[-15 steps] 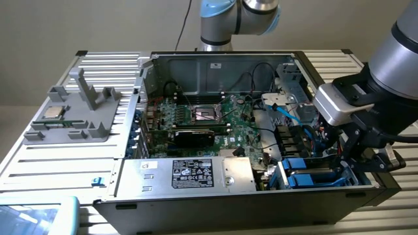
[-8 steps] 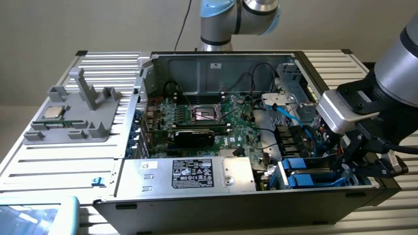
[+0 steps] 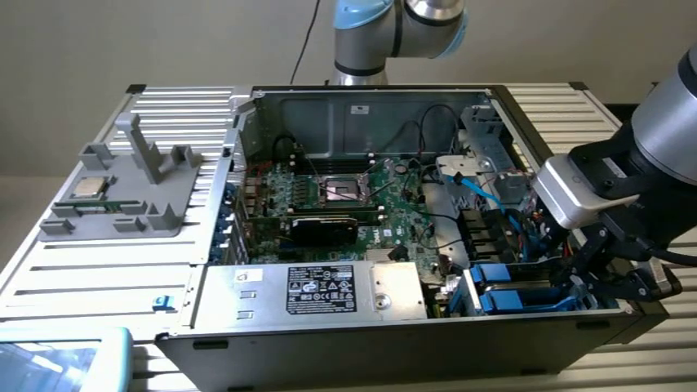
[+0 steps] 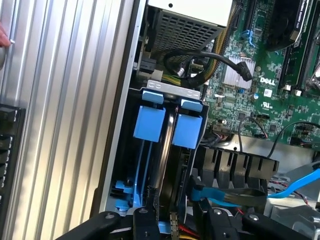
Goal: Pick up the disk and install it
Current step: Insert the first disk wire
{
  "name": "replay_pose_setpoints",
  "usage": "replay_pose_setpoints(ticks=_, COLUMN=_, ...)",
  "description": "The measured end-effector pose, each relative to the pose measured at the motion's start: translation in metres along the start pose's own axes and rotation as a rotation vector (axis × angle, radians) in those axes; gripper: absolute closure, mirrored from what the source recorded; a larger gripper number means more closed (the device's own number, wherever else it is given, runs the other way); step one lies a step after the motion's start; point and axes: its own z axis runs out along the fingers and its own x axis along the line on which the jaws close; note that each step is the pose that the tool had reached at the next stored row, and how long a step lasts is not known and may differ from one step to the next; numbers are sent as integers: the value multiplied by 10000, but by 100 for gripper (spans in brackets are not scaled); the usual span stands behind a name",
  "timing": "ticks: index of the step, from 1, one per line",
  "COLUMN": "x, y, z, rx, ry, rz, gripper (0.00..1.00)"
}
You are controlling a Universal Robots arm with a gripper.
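Presently at the install step, judged near its end. Item: the disk [image 4: 189, 131], blue-framed, on edge in the drive bay [image 4: 119, 165] at the case corner, in the slot nearer the motherboard [image 4: 280, 65], just beside a second blue carrier [image 4: 149, 122]. Item: gripper [image 4: 177, 222], at the disk's near end; cannot tell whether spread or pinching the frame. Calls, if not yet fully seated, for a straight push along the slot, kept parallel to the second blue carrier and clear of the blue cable [image 4: 225, 199] close by.
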Motion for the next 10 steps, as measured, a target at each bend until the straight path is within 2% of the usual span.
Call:
replay_pose_setpoints(ticks=4, x=2, y=0, z=8, rx=-59, ry=-39, rz=10, gripper=62)
replay_pose_setpoints(ticks=5, x=3, y=0, z=8, rx=-69, ry=-43, rz=11, gripper=68)
replay_pose_setpoints(ticks=6, x=4, y=0, z=9, rx=-77, ry=-48, rz=11, gripper=68)
replay_pose_setpoints(ticks=7, x=4, y=0, z=10, rx=-80, ry=-51, rz=12, gripper=75)
replay_pose_setpoints(ticks=8, x=5, y=0, z=11, rx=-84, ry=-54, rz=13, gripper=75)
replay_pose_setpoints(ticks=10, x=6, y=0, z=11, rx=-94, ry=-57, rz=14, gripper=84)
